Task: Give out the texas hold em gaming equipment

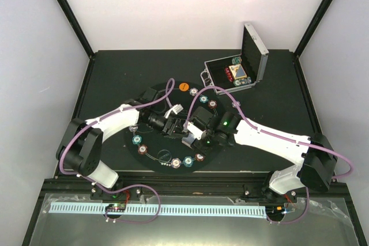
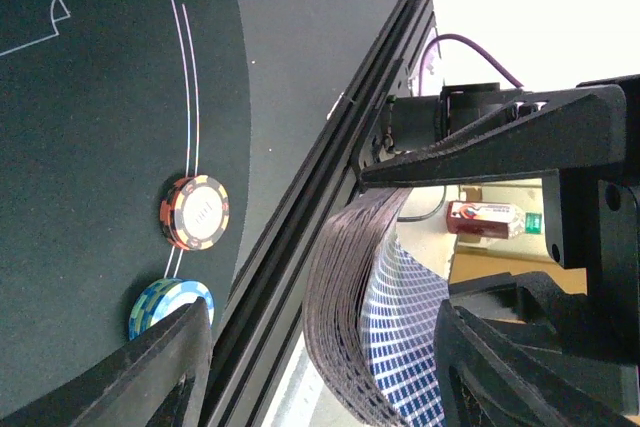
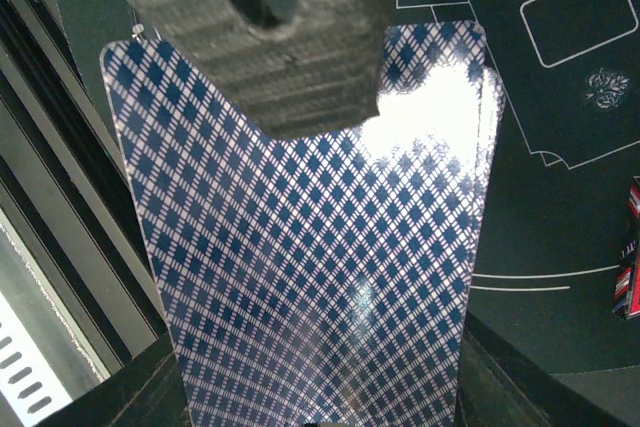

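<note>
A deck of blue-diamond-backed playing cards (image 3: 320,247) is bowed between the fingers of my right gripper (image 3: 320,387), which is shut on its edges. In the left wrist view the same deck (image 2: 370,317) curves edge-on between the fingers of my left gripper (image 2: 330,367), with a gap on each side, so that gripper is open. A left fingertip (image 3: 250,37) hangs over the top card. Both grippers meet over the middle of the black mat (image 1: 154,162). Poker chips ring the mat: a red-brown stack (image 2: 195,212), a teal-and-white stack (image 2: 170,307) and several more (image 1: 188,162).
An orange disc (image 1: 183,86) lies at the mat's far edge. The open silver case (image 1: 236,73) stands at the back right with more chips inside. A black frame rail (image 2: 300,237) runs along the table's near edge. Purple cables loop over both arms.
</note>
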Robot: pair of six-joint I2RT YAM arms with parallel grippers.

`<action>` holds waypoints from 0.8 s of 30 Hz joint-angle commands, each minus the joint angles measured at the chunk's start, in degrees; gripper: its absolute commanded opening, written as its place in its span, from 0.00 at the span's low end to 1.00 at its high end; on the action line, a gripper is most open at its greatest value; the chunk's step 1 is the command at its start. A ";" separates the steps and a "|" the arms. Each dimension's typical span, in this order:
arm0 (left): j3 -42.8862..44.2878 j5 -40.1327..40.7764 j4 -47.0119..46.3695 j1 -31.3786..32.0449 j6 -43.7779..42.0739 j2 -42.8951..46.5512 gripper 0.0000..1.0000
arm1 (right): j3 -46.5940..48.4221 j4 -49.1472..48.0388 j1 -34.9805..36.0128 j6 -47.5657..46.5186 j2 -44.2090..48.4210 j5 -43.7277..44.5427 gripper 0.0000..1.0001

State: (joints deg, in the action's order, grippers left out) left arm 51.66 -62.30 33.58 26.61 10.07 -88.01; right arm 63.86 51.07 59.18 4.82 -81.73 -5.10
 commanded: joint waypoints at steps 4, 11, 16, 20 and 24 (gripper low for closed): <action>3.13 -1.68 0.29 1.32 -1.39 -1.70 0.59 | 0.82 0.03 0.50 -0.25 -0.59 0.62 0.54; 2.51 0.29 1.42 1.26 -2.07 -1.60 0.46 | 0.92 0.16 0.46 -0.27 -0.71 0.79 0.54; 2.46 1.31 2.06 1.25 -2.46 -1.08 0.42 | 0.88 0.26 0.49 -0.25 -0.71 0.85 0.54; 2.31 1.88 2.65 1.15 -2.68 -0.82 0.38 | 0.85 0.35 0.49 -0.25 -0.71 0.97 0.54; 2.22 2.17 2.84 0.96 -2.77 -0.54 0.35 | 0.84 0.35 0.49 -0.17 -0.83 1.13 0.54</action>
State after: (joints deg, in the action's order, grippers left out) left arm 52.82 -60.77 35.18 27.51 8.75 -89.01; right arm 63.86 51.51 59.24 4.80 -82.46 -5.02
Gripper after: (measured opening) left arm 0.360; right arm 0.547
